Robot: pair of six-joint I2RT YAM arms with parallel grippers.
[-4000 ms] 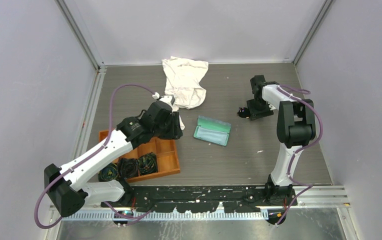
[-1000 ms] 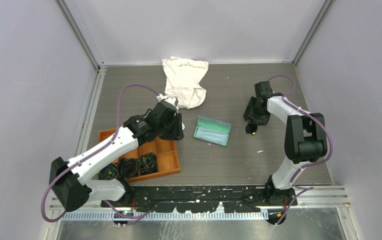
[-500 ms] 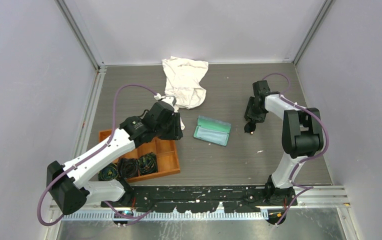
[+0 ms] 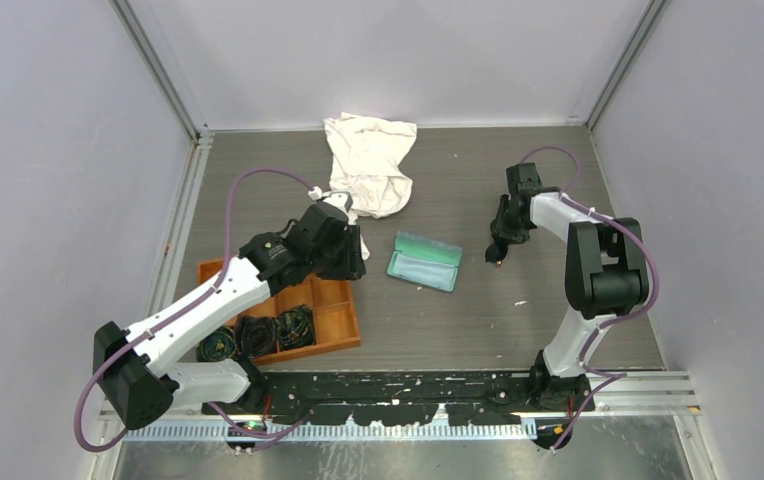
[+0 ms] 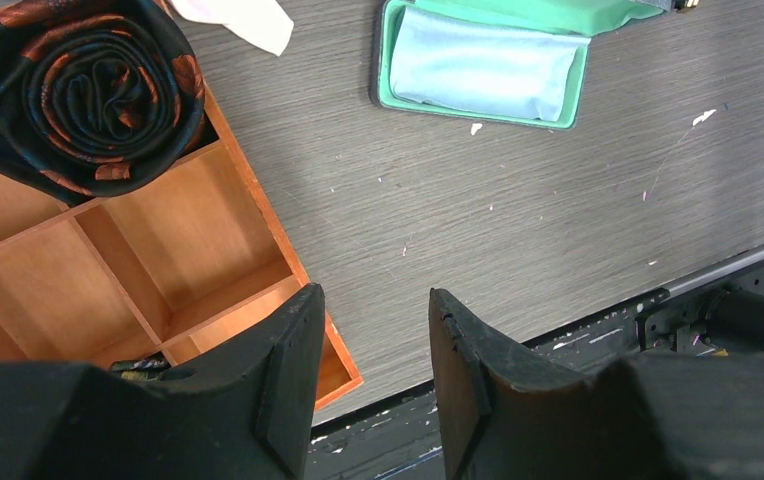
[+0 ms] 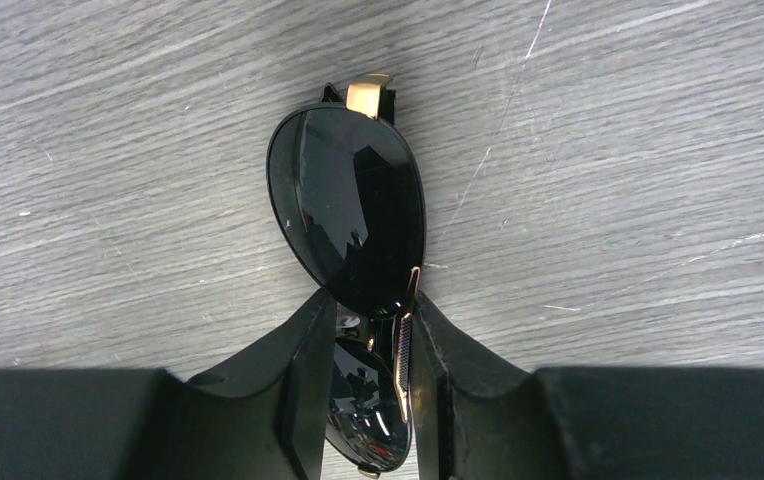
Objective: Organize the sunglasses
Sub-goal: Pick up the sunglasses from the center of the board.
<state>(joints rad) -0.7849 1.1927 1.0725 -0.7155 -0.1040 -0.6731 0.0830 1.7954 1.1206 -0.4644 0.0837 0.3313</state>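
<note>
tray: orange wooden tray (image 4: pixel 334 296) with compartments, way over on the left of the surface (image 4: pixel 438 320), sitting at about 7 o'clock from the left gripper

coils: 3 round black coiled bundles (image 4: pixel 257 335) lined up in the tray's near row, a far compartment holds another dark roll with an orange pattern, some others look bare wood in the left wrist view

left gripper: left gripper (image 4: pixel 344 254) is released, fingers apart with nothing between them, hanging over the tray's right edge and the grey surface next to it

cloth: crumpled white cloth (image 4: pixel 368 165) up at the far side, roughly 12 o'clock from the left gripper, 1 corner reaching down near that wrist

case: grey-blue glasses case (image 4: pixel 424 261) lying open, mint-green lining up, at 3 o'clock from the left gripper, a light-blue cloth inside it

sunglasses: black-framed sunglasses (image 6: pixel 353 215) are at 3 o'clock from the case, close to it but apart, between the right gripper's closing fingers; 1 dark lens pokes out past the fingertips, the other sits between the fingers. Can't tell if they touch the surface

right gripper: right gripper (image 6: pixel 368 305) is closing around the middle of the sunglasses, pointing down at the surface
</note>
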